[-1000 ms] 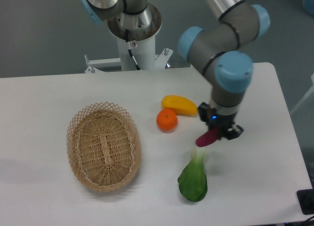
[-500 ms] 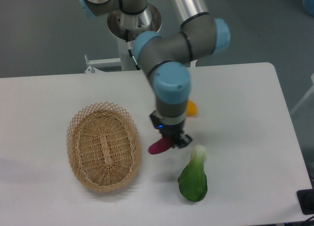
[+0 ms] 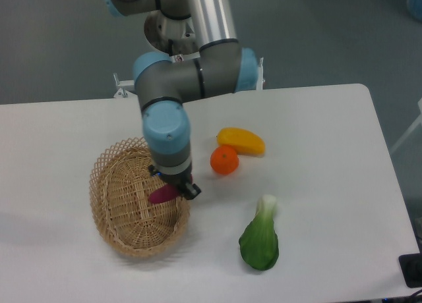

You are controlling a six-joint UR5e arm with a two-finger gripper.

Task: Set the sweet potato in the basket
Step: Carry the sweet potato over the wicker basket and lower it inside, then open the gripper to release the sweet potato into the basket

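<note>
One arm is reaching over the table [image 3: 330, 118] and hanging its tool [image 3: 177, 188] above the right half of the basket [image 3: 112, 184], with the jaws closed on the sweet potato [image 3: 162, 195], which is sticking out to the left of the tool and pointing toward the basket's middle. The tuber is showing against the woven floor, inside the lattice rim, though whether it is touching the weave or hanging above it cannot be told from this single view. The step in hand is looking like the release, and doing it well is probably meaning lowering a little so that the tuber is not dropping from a height, then opening the jaws only once the whole tuber is lying inside the rim and not across it. Since the tool is sitting close to the basket's right edge, easing slightly toward the centre would be leaving more margin, and lifting straight up afterwards would be avoiding a snag on the open lattice. Well apart to the right, an orange [image 3: 224, 161], a yellow fruit [image 3: 242, 141] and a green leafy vegetable [image 3: 260, 240] are lying on the table.
</note>
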